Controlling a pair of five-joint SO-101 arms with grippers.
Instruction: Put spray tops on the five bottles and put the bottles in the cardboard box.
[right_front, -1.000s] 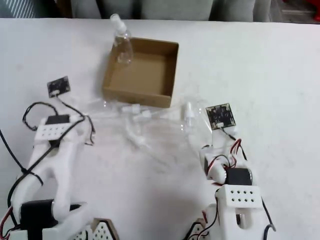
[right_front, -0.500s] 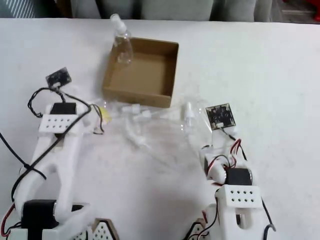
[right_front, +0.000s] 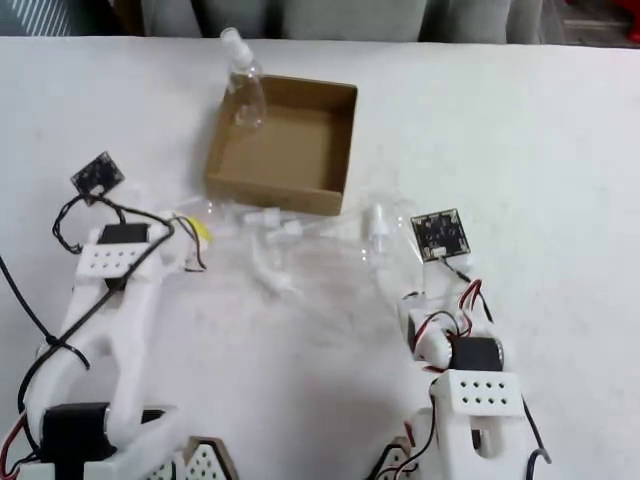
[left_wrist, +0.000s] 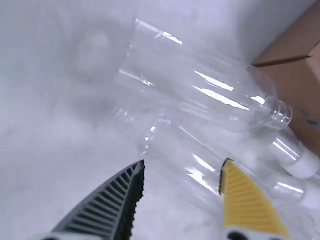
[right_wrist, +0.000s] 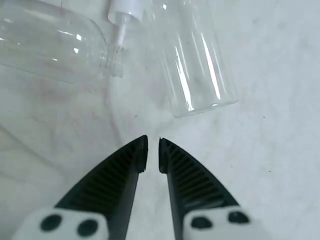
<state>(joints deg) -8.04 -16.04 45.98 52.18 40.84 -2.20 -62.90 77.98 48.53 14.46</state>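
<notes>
- The left arm has gone forward in the last second. Its left gripper (left_wrist: 182, 167) now sits over the pile of bottles by the near left corner of the brown cardboard box (right_front: 275, 195).
- Its jaws are spread wide, grey finger one side and yellow the other, with a clear plastic bottle (left_wrist: 200, 165) lying on its side between them. Nothing is pinched yet.
- Just beyond lies a second clear bottle (left_wrist: 200, 95), its open neck pointing at the box wall, no top on it.
- In the last half second the wrist has also swivelled a touch, which looks to me like lining up for the grab.
- The right arm hasn't budged. The right gripper (right_wrist: 152, 145) is down to a narrow slit and holds nothing, parked short of two more bare bottles and a white spray top (right_wrist: 122, 10) with its tube.
- None of the bottles on the white table (right_front: 520, 130) has shifted.
- One capped clear bottle (right_front: 243, 85) leans at the box's far left corner.
- So by my reckoning four remain, and this approach opens the next pickup.
</notes>
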